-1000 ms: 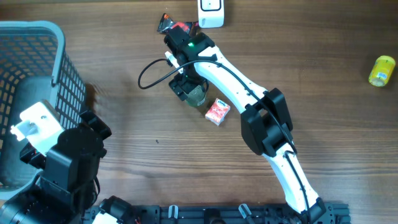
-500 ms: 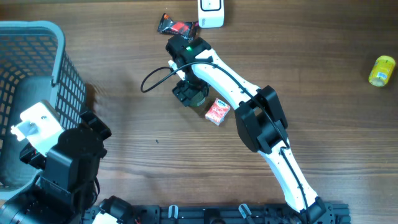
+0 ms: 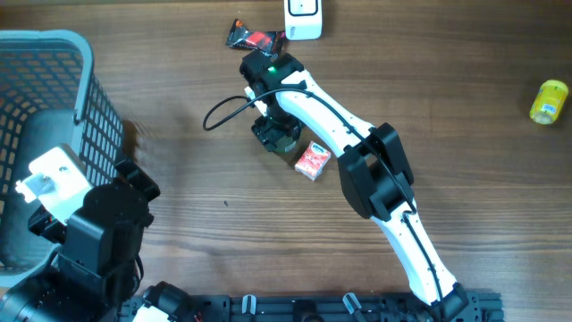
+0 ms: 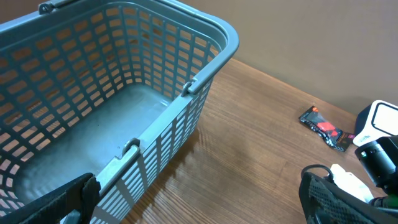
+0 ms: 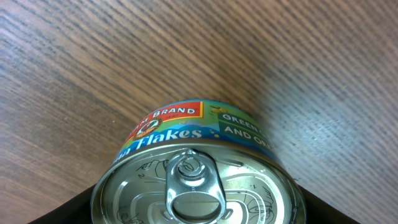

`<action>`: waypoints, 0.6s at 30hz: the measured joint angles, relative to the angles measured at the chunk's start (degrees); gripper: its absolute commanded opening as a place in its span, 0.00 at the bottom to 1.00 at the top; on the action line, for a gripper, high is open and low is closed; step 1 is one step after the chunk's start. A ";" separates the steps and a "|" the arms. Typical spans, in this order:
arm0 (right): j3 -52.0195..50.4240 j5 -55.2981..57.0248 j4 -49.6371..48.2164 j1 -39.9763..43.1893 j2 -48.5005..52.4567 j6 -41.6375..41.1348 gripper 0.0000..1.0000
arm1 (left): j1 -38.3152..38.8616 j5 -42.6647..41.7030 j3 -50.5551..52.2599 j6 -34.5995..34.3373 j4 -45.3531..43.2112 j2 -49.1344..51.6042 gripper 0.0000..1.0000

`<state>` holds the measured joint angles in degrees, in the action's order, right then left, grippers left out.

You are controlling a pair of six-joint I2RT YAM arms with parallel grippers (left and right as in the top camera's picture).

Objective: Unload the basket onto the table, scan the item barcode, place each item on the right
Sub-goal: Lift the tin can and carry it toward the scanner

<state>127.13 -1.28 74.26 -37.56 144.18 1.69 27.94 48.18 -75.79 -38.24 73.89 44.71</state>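
A round can (image 5: 193,186) with a pull-tab lid and a blue-green "Flakes" label stands upright on the wood table. My right gripper (image 5: 196,208) is straight above it, with a dark finger (image 5: 68,208) against each side of the can. From overhead the can (image 3: 288,139) shows only partly under the right gripper (image 3: 275,132). No barcode shows on the can. My left gripper (image 4: 199,205) hangs open and empty beside the basket, far from the can.
A grey mesh basket (image 3: 80,54) stands at the far left, its rim (image 4: 205,68) close to my left fingers. A white scanner (image 3: 303,16), a dark snack wrapper (image 3: 251,38), a small red box (image 3: 313,160) and a yellow bottle (image 3: 548,100) lie on the table.
The right gripper has settled slightly toward the can and its jaws have narrowed onto the can's sides. The left arm has not moved.
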 measured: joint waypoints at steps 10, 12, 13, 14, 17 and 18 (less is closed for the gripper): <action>0.00 -0.57 1.99 0.00 0.00 -5.84 0.72 | 0.00 0.00 0.00 0.00 0.07 0.00 1.00; 0.02 -0.68 3.30 0.00 0.00 -7.48 0.72 | 0.00 0.00 0.00 0.00 0.09 0.00 1.00; 0.02 -0.87 4.31 0.00 0.00 -8.00 0.72 | 0.00 0.00 -0.02 0.00 0.09 0.00 1.00; 0.15 -1.01 4.98 0.04 0.00 -8.57 0.72 | 0.00 0.00 0.00 0.00 0.09 0.00 1.00; 1.60 -1.77 8.24 0.35 0.11 -10.23 0.72 | 0.02 0.00 -0.02 0.00 0.09 0.00 1.00; 2.27 -2.12 8.79 0.50 0.11 -10.82 0.72 | 0.02 0.00 0.00 0.00 0.09 0.00 1.00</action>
<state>129.40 -3.40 83.05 -37.06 144.29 -9.13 27.97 48.18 -75.79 -38.24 73.97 44.71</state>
